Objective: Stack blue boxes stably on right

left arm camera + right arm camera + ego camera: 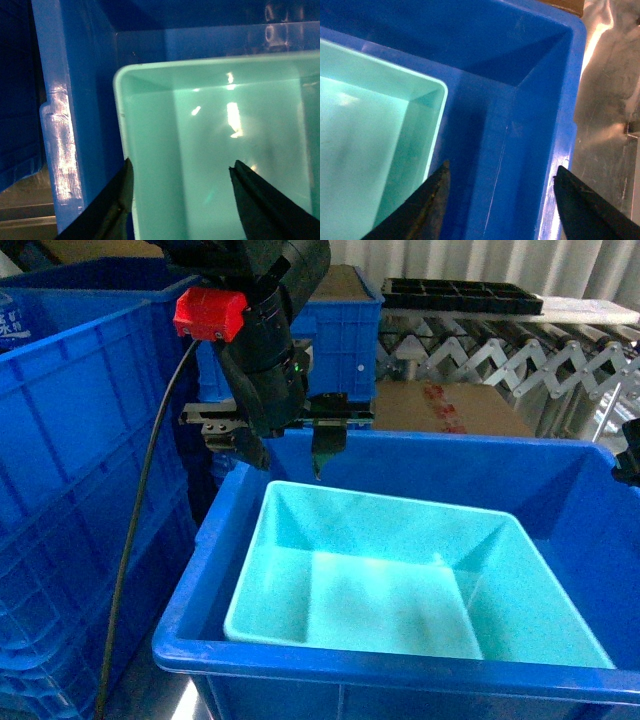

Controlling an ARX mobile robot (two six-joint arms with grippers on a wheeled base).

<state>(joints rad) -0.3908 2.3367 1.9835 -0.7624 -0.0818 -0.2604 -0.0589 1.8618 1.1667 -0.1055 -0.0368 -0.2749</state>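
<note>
A shallow turquoise tub sits nested inside the larger royal-blue crate, a little toward the crate's left side. My left gripper hangs open over the tub's far left corner. In the left wrist view the left gripper straddles the tub's side rim, one finger outside it by the crate wall. My right gripper is open above the crate's right corner, spanning the gap between the tub and the crate rim. Neither gripper holds anything.
Ribbed dark-blue crates stand stacked close on the left, with another behind the arm. A cardboard box, an expandable roller conveyor and a black tray lie at the back. A metal surface lies right of the crate.
</note>
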